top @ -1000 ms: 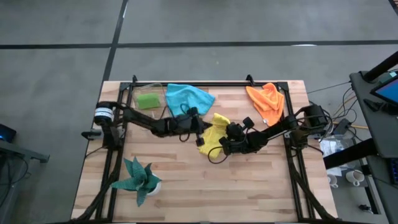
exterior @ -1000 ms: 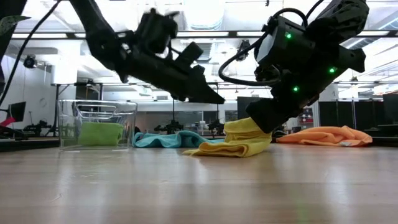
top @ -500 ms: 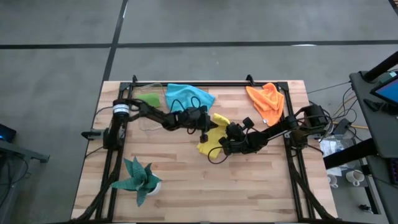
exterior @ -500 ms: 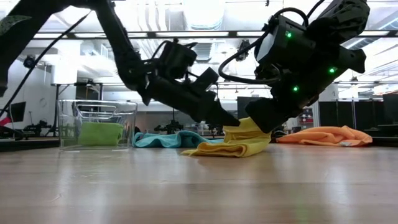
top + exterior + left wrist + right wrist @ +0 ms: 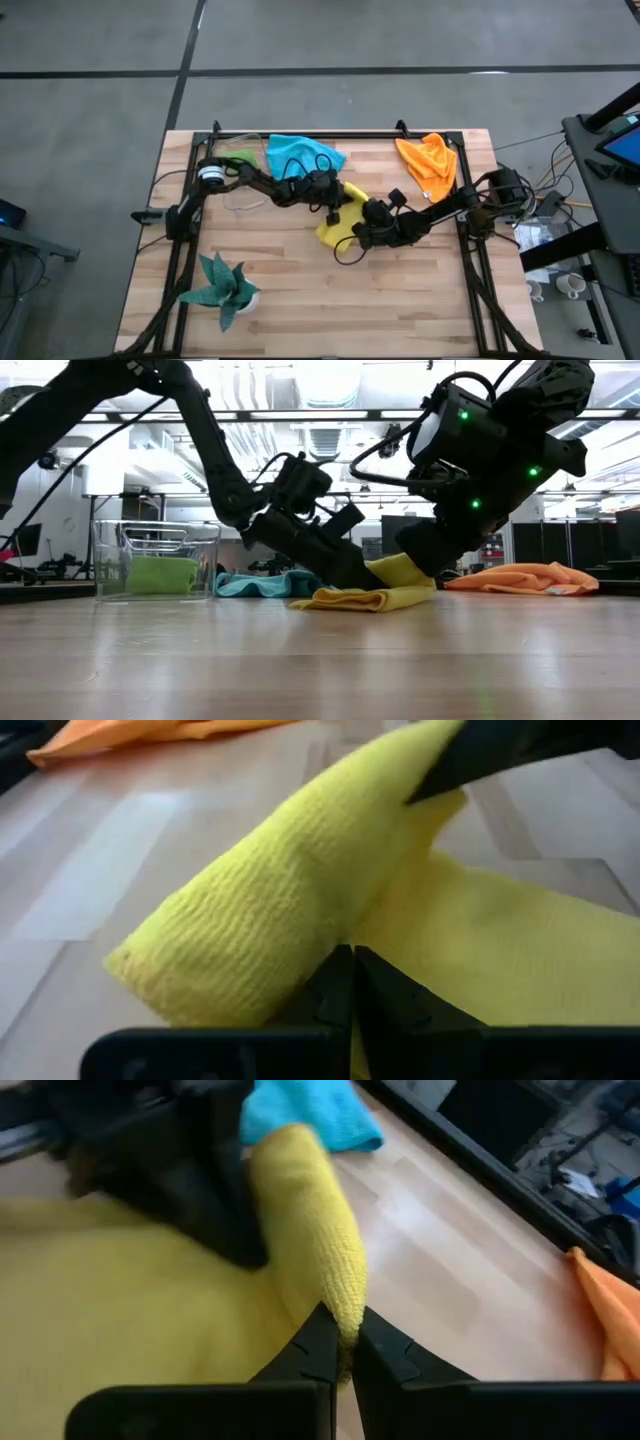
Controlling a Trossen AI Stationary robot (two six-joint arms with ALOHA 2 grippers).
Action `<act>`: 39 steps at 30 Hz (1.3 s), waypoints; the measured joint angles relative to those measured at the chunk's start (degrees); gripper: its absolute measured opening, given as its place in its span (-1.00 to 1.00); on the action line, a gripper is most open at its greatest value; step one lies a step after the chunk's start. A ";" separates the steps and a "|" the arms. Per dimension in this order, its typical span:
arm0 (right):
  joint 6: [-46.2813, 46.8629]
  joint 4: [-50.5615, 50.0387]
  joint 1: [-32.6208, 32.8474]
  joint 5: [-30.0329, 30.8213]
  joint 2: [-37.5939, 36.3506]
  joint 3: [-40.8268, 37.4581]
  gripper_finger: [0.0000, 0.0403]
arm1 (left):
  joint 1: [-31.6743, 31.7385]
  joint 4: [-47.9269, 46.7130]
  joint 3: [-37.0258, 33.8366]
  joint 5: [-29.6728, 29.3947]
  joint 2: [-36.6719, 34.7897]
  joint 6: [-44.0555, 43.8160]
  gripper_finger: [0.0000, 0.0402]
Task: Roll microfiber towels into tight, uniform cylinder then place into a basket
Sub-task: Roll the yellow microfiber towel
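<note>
**Towels and basket on the table**

The yellow towel lies mid-table, partly folded, one edge rolled into a raised ridge. The blue towel sits crumpled near the far edge, just beside the yellow one. The orange towel lies bunched, well apart at the far right. The green towel rests rolled inside the clear basket at the far left corner.

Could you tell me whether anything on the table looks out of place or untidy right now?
Nothing is spilled or damaged. The blue towel and orange towel lie crumpled and unrolled along the far edge; only the green towel sits in the basket. The yellow towel is half-folded, pinched by the right gripper, with the closed left gripper pressing against it.
</note>
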 joint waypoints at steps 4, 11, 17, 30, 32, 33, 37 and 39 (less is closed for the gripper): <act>-4.59 1.48 0.26 -3.39 0.02 0.00 -0.94 | 0.50 0.69 0.12 -0.97 0.22 0.01 -1.00; -11.84 5.31 0.50 -8.23 0.01 0.00 -0.94 | 0.59 2.03 0.08 -2.64 0.24 -0.03 -1.00; -16.15 6.70 0.50 -9.97 0.00 0.00 -0.94 | 0.33 0.74 -0.06 -2.81 -0.02 0.03 -1.00; -16.25 6.89 0.51 -10.89 0.02 -0.67 -0.94 | 0.42 -10.73 -0.60 -5.96 -7.29 1.56 -1.00; -16.24 6.84 0.52 -10.88 0.02 -0.76 -0.94 | 0.40 -12.53 -0.77 -7.67 -8.43 1.78 -1.00; -16.22 6.99 0.52 -10.89 0.01 -0.79 -0.94 | 0.40 -13.65 -0.85 -8.32 -8.88 2.05 -1.00; -16.09 7.57 0.50 -10.88 0.00 -0.91 -0.94 | 0.40 -16.57 -1.43 -10.86 -11.19 3.24 -1.00; -16.12 8.06 0.52 -10.88 0.01 -0.98 -0.94 | 0.37 -16.06 -2.49 -12.45 -13.05 3.40 -1.00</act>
